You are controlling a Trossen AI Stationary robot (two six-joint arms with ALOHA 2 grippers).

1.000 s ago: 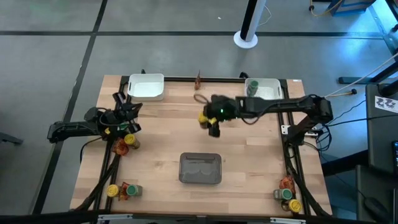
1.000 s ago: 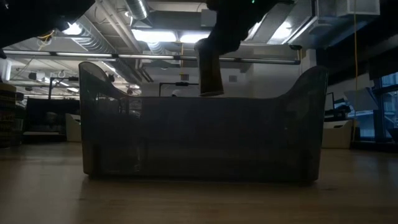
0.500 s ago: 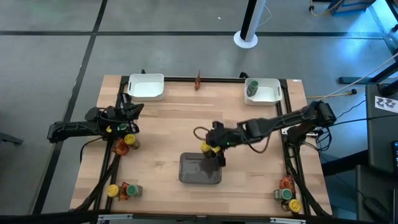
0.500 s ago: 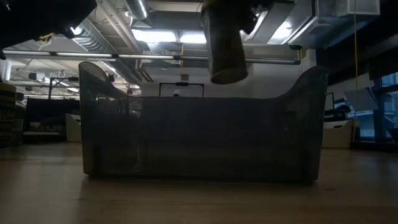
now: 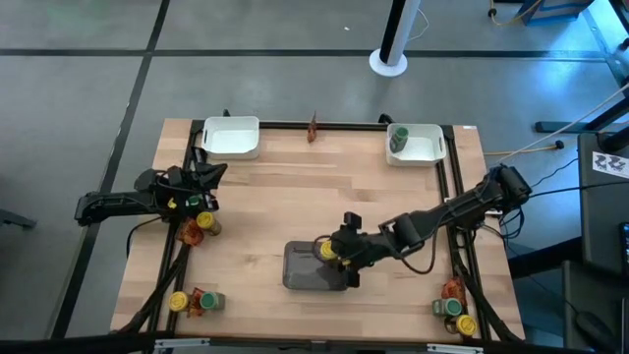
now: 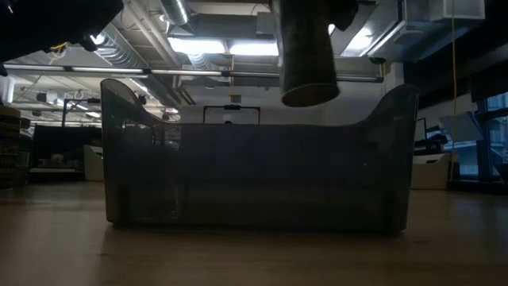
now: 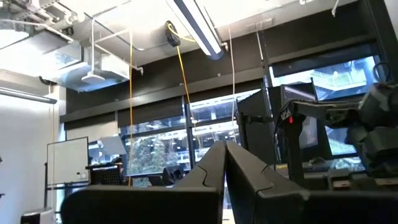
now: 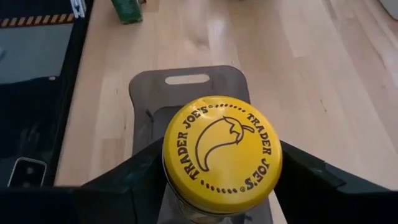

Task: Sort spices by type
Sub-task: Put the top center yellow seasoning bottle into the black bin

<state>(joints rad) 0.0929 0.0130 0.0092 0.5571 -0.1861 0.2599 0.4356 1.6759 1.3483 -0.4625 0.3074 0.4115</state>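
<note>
My right gripper (image 5: 337, 254) holds a yellow-lidded spice jar (image 8: 222, 152) above the grey plastic tray (image 5: 305, 275) at the table's near middle. In the low view the jar (image 6: 308, 59) hangs above the tray's rim (image 6: 254, 127). A green-lidded jar (image 5: 398, 140) stands in the white tray (image 5: 428, 149) at the far right. A reddish packet (image 5: 314, 126) sits at the far edge. My left gripper (image 5: 204, 179) waits shut at the table's left edge, pointing up into the room (image 7: 224, 163). My right gripper pinches the jar between its two fingers (image 8: 127, 180), on opposite sides of the body just under the yellow lid (image 8: 180, 186). The fingers slant down from the table's right side. The jar hangs clear of the grey tray, its bottom (image 6: 309, 95) downward and slightly tilted.
An empty white tray (image 5: 232, 138) stands at the far left. More jars and packets lie at the left edge (image 5: 200, 224), the near left corner (image 5: 194, 301) and the near right corner (image 5: 454, 307). Bare wood lies between the trays.
My right gripper has carried the yellow-lidded jar from the table's far middle toward the near edge, swinging round and sinking slightly. The jar now hangs over the grey tray, lifted clear throughout.
</note>
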